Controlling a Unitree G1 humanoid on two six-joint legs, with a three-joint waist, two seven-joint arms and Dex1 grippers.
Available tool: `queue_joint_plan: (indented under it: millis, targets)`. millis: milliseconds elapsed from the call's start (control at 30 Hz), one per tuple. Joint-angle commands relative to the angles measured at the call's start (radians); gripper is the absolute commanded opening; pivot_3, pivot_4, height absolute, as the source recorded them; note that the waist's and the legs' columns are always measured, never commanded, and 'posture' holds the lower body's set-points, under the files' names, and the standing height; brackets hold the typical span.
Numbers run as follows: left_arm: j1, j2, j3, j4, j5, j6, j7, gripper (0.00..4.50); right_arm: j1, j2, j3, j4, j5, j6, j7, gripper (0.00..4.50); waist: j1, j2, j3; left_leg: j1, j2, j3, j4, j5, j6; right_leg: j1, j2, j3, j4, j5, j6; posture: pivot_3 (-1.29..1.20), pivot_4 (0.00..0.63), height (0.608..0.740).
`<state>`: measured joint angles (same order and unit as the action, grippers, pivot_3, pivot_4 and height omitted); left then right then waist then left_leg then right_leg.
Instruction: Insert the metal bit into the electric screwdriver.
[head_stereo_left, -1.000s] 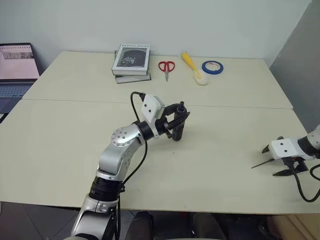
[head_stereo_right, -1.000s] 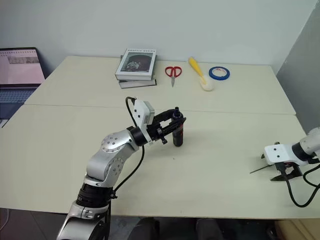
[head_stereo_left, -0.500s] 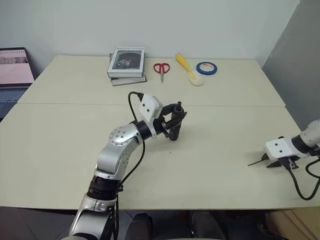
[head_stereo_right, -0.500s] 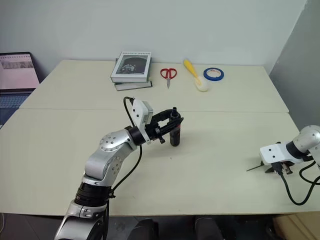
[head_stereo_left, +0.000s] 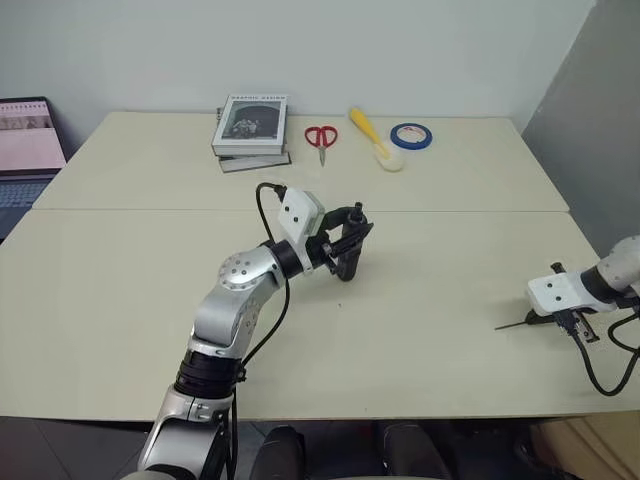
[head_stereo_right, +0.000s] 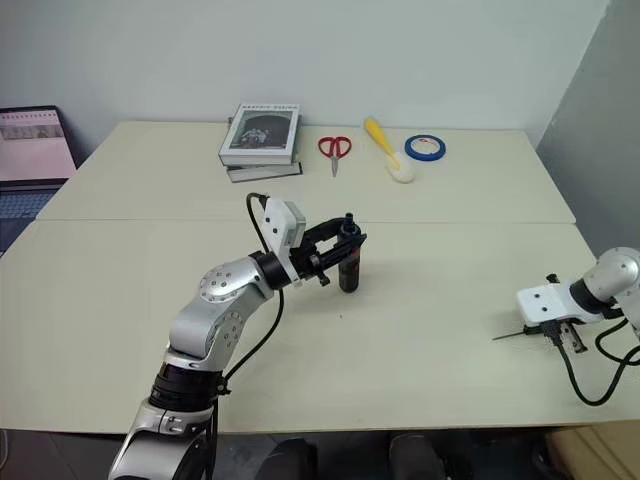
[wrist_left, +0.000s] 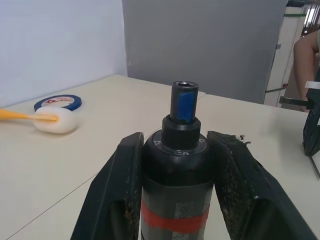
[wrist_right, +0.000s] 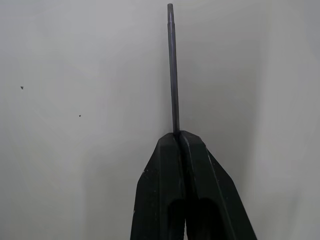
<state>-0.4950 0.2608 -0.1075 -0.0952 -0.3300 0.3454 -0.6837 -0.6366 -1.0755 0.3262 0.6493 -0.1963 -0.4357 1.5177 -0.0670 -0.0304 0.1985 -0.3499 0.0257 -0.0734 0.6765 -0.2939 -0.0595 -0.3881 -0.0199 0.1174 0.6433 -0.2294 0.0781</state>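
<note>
Left and right eye views: head cameras set high at the near edge of the table (head_stereo_left: 450, 330), looking forward and down; both share the whole tabletop, from both arms to the far wall. Left wrist view: close behind the left gripper (wrist_left: 177, 185), facing right across the table along the electric screwdriver (wrist_left: 178, 165). Right wrist view: close above the right gripper (wrist_right: 180, 137), facing down onto bare tabletop along the metal bit (wrist_right: 172, 65).

place: office or lab room | evidence: two pale tables (head_stereo_left: 450, 180) joined together, open laptop (head_stereo_left: 28, 140), stacked books (head_stereo_left: 250, 130), blue tape roll (head_stereo_left: 411, 135), plain white wall (head_stereo_left: 300, 50), grey partition (head_stereo_left: 590, 120)
</note>
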Motion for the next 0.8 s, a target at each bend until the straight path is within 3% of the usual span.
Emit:
queue_joint_plan:
  millis: [33,200,400,600,800]
  targets:
    - [-0.053,-0.002,0.029,-0.024,-0.031,0.022,0.007,1.64,0.007,-0.036,-0.098,-0.115,0.111,0.111,0.028,0.0,-0.001,0.001,0.001,0.0,0.0,0.0,0.0,0.0,0.0,0.0,0.0,0.001,0.0,0.0,0.0,0.0,0.15,0.74]
    - [-0.086,-0.002,0.052,-0.041,-0.061,0.063,0.015,1.64,0.106,-0.067,-0.233,-0.338,0.283,0.363,0.012,0.0,0.001,0.001,0.001,-0.004,0.0,-0.001,-0.001,0.0,0.0,-0.003,0.0,0.0,0.0,0.001,0.004,0.0,0.15,0.74]
    - [-0.121,-0.025,0.061,-0.077,-0.081,0.105,0.062,1.64,0.237,-0.018,-0.46,-0.632,0.562,0.831,-0.139,0.0,0.012,0.001,0.001,-0.017,-0.001,-0.002,0.0,0.0,0.0,-0.015,0.0,-0.001,0.0,0.004,0.004,0.0,0.15,0.74]
    - [-0.13,-0.043,0.052,-0.133,-0.106,0.162,0.094,1.64,0.253,0.141,-0.653,-0.9,0.842,1.188,-0.421,0.0,0.013,0.001,0.002,-0.019,-0.001,-0.003,-0.001,0.0,0.0,-0.017,0.0,-0.002,0.0,0.002,0.006,0.0,0.15,0.74]
    - [-0.088,-0.044,0.02,-0.178,-0.102,0.174,0.098,1.64,0.193,0.27,-0.715,-1.025,0.997,1.326,-0.653,0.0,0.011,0.001,0.002,-0.019,-0.001,-0.003,-0.001,0.0,0.0,-0.017,0.001,-0.002,-0.001,0.002,0.007,0.0,0.15,0.74]
